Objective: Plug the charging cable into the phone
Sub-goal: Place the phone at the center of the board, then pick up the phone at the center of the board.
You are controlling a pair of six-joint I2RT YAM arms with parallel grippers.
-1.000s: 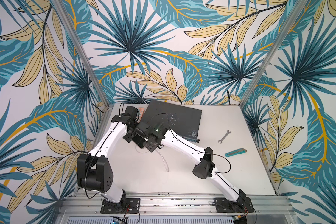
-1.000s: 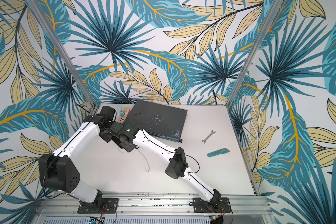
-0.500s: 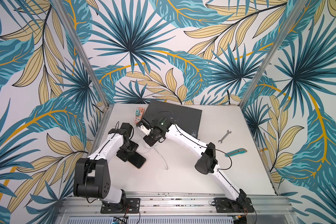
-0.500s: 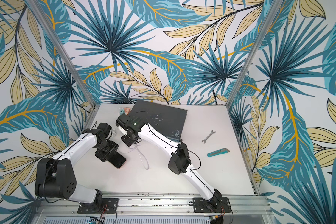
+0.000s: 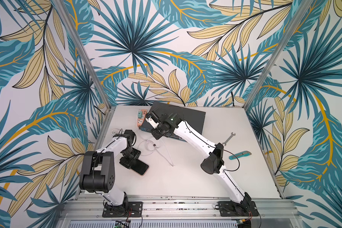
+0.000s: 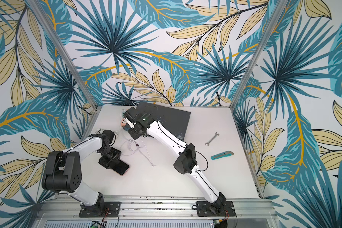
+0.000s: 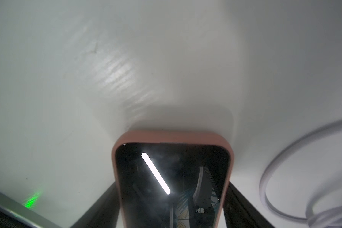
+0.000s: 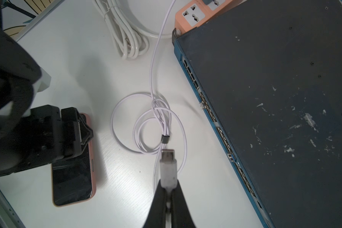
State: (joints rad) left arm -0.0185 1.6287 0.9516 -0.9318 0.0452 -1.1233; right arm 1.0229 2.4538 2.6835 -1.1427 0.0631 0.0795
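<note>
Illumination bright and even in both top views, with wide-angle bowing at the frame edges. Left wrist view soft and blurred; a strip-light glare streaks the phone (image 7: 172,183) screen between the jaws. Right wrist view sharp, with soft shadows on the table (image 8: 126,187) beside the pincer.

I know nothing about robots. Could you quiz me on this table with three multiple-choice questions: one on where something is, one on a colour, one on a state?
1. Where does the wrench lie?
A. on the phone
B. on bare table beyond the utility knife
C. inside the network switch

2. What colour is the power strip?
A. green
B. black
C. orange

3. What does the right gripper hold?
A. the charging cable connector
B. the wrench
C. nothing

Answers: B, it lies alone past the knife; C, its casing is orange; A, the jaws pinch the white plug.
</note>
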